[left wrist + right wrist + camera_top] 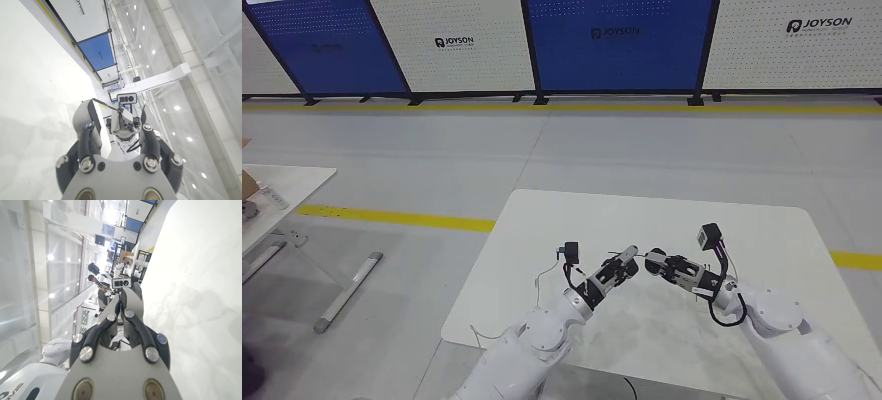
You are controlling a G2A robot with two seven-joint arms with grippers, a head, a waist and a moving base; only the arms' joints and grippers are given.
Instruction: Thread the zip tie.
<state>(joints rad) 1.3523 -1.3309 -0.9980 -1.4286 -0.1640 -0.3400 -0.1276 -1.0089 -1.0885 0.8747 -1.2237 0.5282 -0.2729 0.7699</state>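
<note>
Over the white table (542, 250) my two grippers meet tip to tip. My right gripper (653, 261) (122, 293) is shut on a thin dark zip tie (105, 104). In the left wrist view this right gripper (119, 111) sits between the spread fingers of my left gripper (118, 106), and the tie's free end slants from it to the tip of one left finger (90, 111). My left gripper (627, 263) is open; I cannot tell whether the tie touches its pad. In the right wrist view the tie is hidden between the closed fingers.
The table's far half and right side are bare. A second white table (287, 185) stands at the far left, with a grey bar (347, 292) on the floor beside it. Blue and white panels (622, 45) line the back.
</note>
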